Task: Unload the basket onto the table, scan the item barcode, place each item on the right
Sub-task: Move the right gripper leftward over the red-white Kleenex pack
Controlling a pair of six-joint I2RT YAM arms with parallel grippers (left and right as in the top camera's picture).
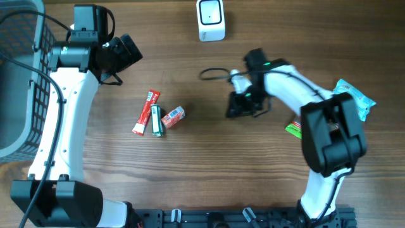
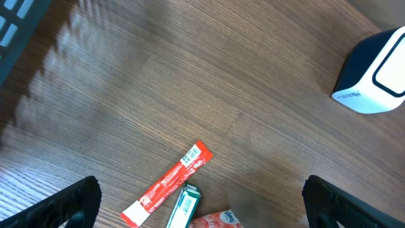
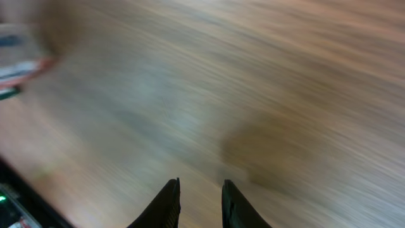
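Risking a fumbled pick: R pincer near-closed & empty, packets off to its side

Risks, big to small. The wire basket (image 1: 22, 95) sits at the L edge beside the L arm, and a wide swing on that side could clip it. The barcode scanner (image 1: 211, 19) stands at the far edge, well apart from every packet. Any item has a long carry, so a weak grip could drop it en route, or the code could arrive facing away from the window. A black cable (image 1: 214, 73) loops just beside the R wrist & could snag. A teal pouch (image 1: 354, 95) and a green packet (image 1: 292, 130) lie partly under the R arm, where the elbow could drag them.

Likely targets, I'd judge, are the three packets bunched mid-table betw the arms. The red stick sachet (image 2: 169, 183) has its code strip face up, the green-white packet (image 2: 185, 208) lies against it, and the orange-red packet (image 1: 173, 116) is just beside. Bunched like that, fingers may pinch two at once or shove the lot. Can't tell which one is meant.

Pincers. The L pincer (image 2: 201, 202) is spread wide, empty, aimed toward the bunch and touching nothing. The R pincer (image 3: 197, 204) shows only a narrow slit betw its fingertips, w/ nothing in it, above bare wood and short of the bunch. That's too narrow to take a packet as is. The R wrist view is smeared, so contact w/ the table (image 1: 190, 171) can't be told.
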